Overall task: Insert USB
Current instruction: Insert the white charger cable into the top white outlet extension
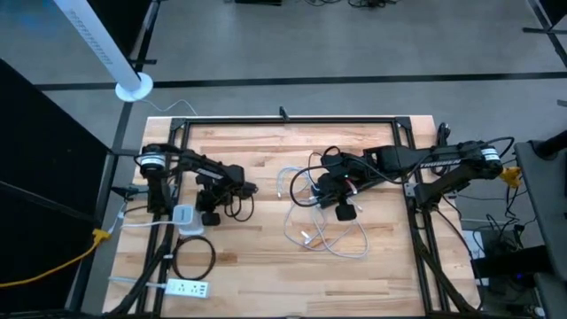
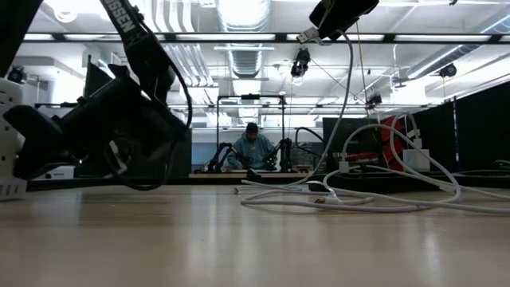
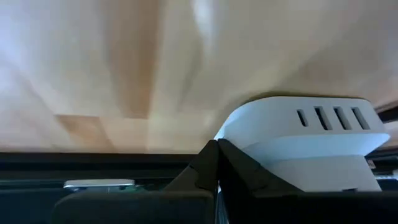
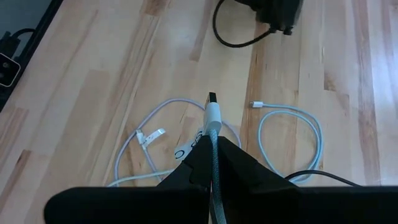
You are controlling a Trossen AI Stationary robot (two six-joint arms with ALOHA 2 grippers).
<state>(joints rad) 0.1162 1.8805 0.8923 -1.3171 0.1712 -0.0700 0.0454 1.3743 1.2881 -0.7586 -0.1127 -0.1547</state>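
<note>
The white charger hub (image 1: pixel 183 216) stands upright near the table's left edge; its row of USB slots (image 3: pixel 329 117) shows in the left wrist view. My left gripper (image 1: pixel 208 215) (image 3: pixel 217 155) is shut, its tips right beside the hub (image 2: pixel 8 135). My right gripper (image 1: pixel 345 212) (image 4: pixel 212 144) hovers over mid-table, shut on a white USB plug (image 4: pixel 212 114). In the low view that gripper (image 2: pixel 341 12) is raised high, and the plug's cord (image 2: pixel 351 96) hangs from it down to the table. My left gripper's shut fingertips (image 3: pixel 208 163) stand against the hub's rounded corner (image 3: pixel 233 127); whether they touch it I cannot tell. My right gripper pinches the cord just behind the white plug (image 4: pixel 213 127), fingers lying along it. The plug and its dark metal tip (image 4: pixel 212 98) stick out past the fingertips, lifted clear.
Loose white cables (image 1: pixel 319 232) (image 4: pixel 292 134) coil on the wood under and near the right gripper. A black cable loop (image 1: pixel 193 257) and a white power strip (image 1: pixel 188 287) lie by the near-left corner. A person (image 2: pixel 253 147) sits far behind the table.
</note>
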